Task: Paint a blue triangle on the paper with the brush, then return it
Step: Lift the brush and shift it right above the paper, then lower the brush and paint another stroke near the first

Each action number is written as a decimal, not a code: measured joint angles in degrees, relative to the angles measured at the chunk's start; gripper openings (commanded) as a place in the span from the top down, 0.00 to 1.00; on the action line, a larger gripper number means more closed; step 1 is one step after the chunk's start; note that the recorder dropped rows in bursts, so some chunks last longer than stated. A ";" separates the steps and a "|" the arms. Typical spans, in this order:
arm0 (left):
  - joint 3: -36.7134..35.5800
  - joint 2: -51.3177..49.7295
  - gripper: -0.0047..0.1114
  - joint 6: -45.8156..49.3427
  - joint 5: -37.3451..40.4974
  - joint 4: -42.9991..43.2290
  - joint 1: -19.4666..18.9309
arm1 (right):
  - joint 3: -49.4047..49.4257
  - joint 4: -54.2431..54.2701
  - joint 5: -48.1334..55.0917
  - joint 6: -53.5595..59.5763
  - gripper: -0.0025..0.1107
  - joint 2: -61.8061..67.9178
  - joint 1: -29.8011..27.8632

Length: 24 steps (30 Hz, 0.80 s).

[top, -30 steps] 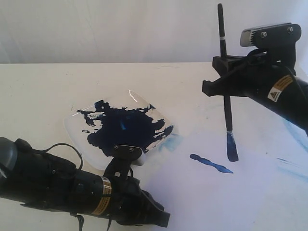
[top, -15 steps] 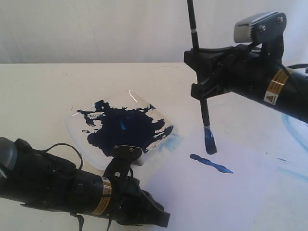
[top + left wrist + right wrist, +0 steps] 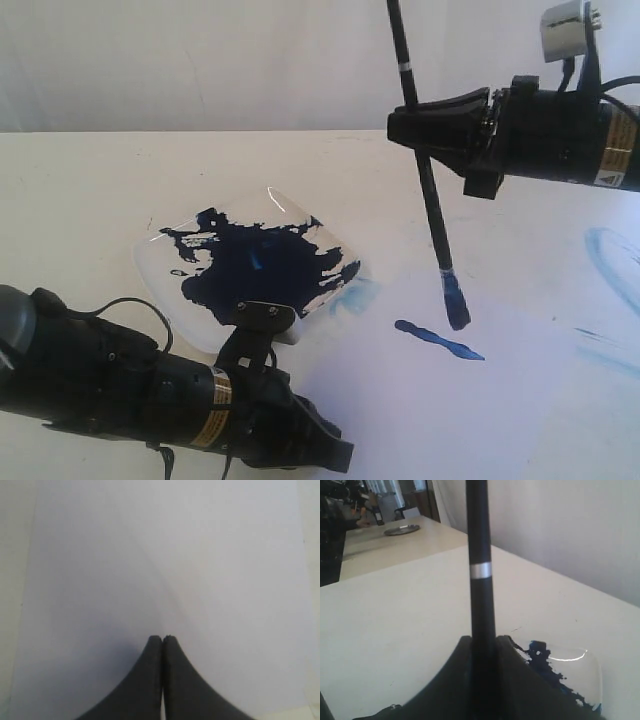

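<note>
A robotics lab or test room is suggested. A cream table (image 3: 80, 190) is seen beneath the brush (image 3: 430, 190), closed off behind it by a plain white wall (image 3: 200, 60). Yellow warning labels (image 3: 212, 420) are carried on the black arms. In the right wrist view, a second table (image 3: 375, 545) is seen beyond the brush handle, with a round metal dish (image 3: 401, 529) set on it. Blurred clutter is seen farther back.

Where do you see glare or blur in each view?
Exterior view: white glare along the clear dish. Right wrist view: same glare, brush sharp, far room blurred. Left wrist view: shut end effector soft-edged, dim shadow on the paper.
</note>
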State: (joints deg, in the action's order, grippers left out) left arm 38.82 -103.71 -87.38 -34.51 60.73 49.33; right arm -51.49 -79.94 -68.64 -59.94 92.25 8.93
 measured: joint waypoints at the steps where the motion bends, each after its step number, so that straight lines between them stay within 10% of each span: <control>1: 0.00 0.00 0.96 0.00 0.00 0.00 0.00 | -0.54 -0.69 -0.11 -0.39 0.98 0.93 0.00; 24: 0.00 0.00 0.96 0.11 0.00 0.00 0.00 | 8.83 23.60 -0.14 15.59 0.98 4.44 8.77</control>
State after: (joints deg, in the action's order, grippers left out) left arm 38.82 -103.71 -87.27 -34.51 60.73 49.33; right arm -42.66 -56.34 -68.79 -44.35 96.70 17.71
